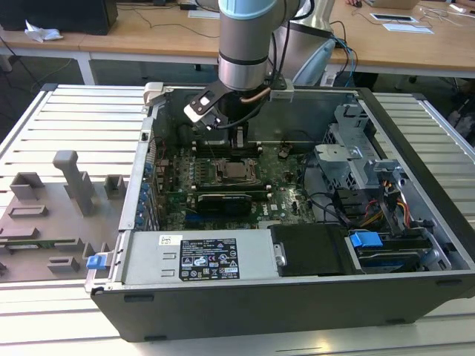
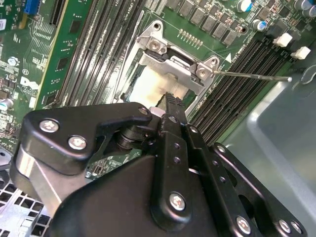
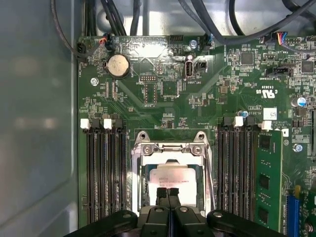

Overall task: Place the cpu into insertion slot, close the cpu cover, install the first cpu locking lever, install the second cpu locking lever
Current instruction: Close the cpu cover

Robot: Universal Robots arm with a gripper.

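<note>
The open computer case (image 1: 415, 245) holds the slot (image 3: 134, 173). The hand (image 3: 167, 192), fingers pressed together, hangs just above the slot. The cover (image 3: 170, 155) lies flat over the slot, with the cpu (image 3: 170, 177) seated inside.

The case (image 1: 297, 304) is overlooked obliquely in the exterior view; the insertion slot (image 3: 137, 173) (image 2: 157, 47) is shared close-up in both wrist views.

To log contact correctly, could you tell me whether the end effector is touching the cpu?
Cannot tell. In the first wrist view the end effector overlaps the cpu from above, and that angle hides any contact or gap.
</note>
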